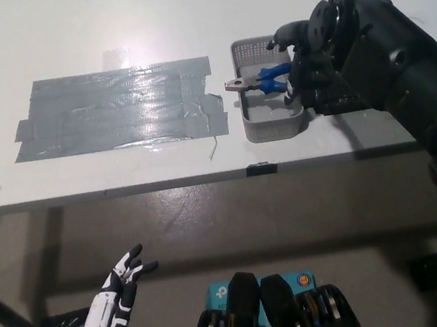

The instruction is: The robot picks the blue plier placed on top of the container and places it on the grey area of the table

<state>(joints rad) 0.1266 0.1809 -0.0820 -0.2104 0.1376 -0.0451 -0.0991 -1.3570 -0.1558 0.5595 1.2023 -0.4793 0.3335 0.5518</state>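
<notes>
White tabletop (86, 35) fills the upper half of the view, its front edge running straight across, with bare grey floor (211, 229) below it. Across the left and middle of the table lies the grey area (117, 108), a patch of overlapping silvery tape strips that catch a bright glare near the top. Coming in from the right, the black right arm (431, 109) reaches over the table's right end, and its right hand (322, 59) hangs over the right side of the container (272, 127). That hand's fingers are open beside the handles of the blue plier (267, 77), and have not closed on it. The container is a small grey perforated basket, just beside the tape patch's right edge. The plier lies across its top, blue handles toward the hand, metal nose poking out over the left rim toward the tape. Down at the lower left, well below the table edge, the white left hand (113, 308) rests with fingers spread, holding nothing.
</notes>
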